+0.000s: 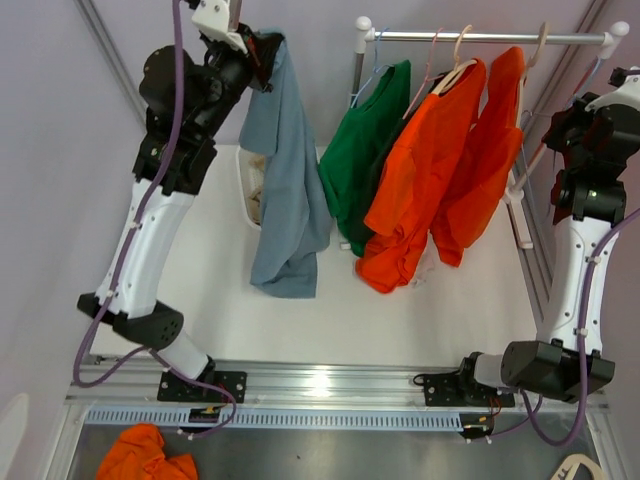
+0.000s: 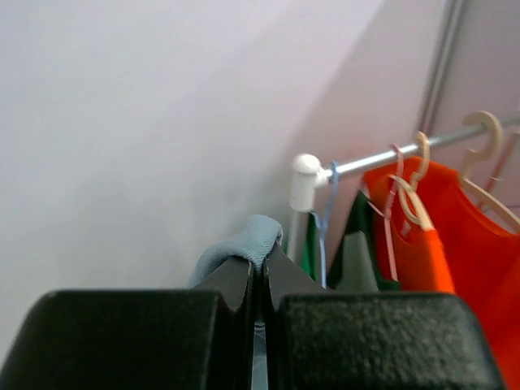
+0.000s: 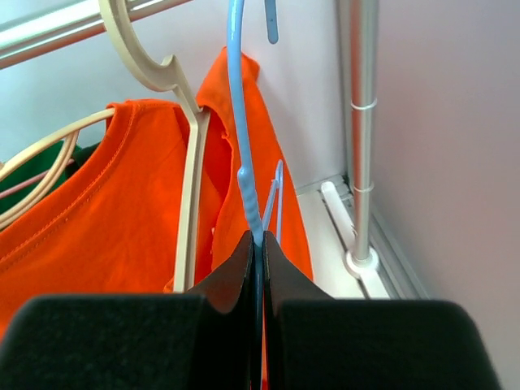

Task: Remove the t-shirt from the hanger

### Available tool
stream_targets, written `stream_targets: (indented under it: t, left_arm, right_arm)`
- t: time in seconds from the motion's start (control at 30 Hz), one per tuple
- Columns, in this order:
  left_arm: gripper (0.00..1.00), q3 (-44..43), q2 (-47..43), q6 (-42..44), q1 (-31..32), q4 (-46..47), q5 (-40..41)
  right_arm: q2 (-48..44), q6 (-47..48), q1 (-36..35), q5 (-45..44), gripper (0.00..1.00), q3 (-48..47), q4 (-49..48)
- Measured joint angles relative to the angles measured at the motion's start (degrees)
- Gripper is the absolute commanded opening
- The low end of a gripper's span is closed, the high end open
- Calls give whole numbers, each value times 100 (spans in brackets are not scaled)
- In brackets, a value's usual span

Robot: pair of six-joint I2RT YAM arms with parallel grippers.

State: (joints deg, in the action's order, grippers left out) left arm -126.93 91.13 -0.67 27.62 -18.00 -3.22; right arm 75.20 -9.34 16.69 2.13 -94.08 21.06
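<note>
left pincer (image 2: 258,268): pinching grey-blue t-shirt (image 1: 288,190); right pincer (image 3: 257,248): pinching blue hanger (image 3: 235,89)

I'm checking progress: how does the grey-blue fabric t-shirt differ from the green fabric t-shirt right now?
The grey-blue t-shirt dangles pinched in the left fingers, clear of the metal rail; the green t-shirt hangs from that rail. The grey-blue one is bunched at its top; the green one spreads across its shoulders. Both hang over the white table.
</note>
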Motion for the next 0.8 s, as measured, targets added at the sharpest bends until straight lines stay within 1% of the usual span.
stream_targets:
  t: [0.13,0.27,0.4,0.47,0.63,0.8]
  left_arm:
    - [1,-507,614,271,-140,527,197]
    - [1,-911,1126,562,-247,1158,387]
    - [1,-1661,1646,726,-411,1388,435]
    - [1,-1895,1786,717,-549,1508,404]
    - [1,-2081,1958,461,-1113,2087,295]
    - [1,-1908,2159,42,-1628,2717,306]
  right_arm:
    - [345,-140,190,474,0,-48,-310]
    - [776,-188,293,763,0,-223,-575]
    - [975,-249,310,949,0,-251,-872]
    - [1029,-262,310,1036,0,-306,-984]
    - [1040,-262,310,1121,0,-393,-1390]
    - [1054,-249,310,1174,0,-417,-1705]
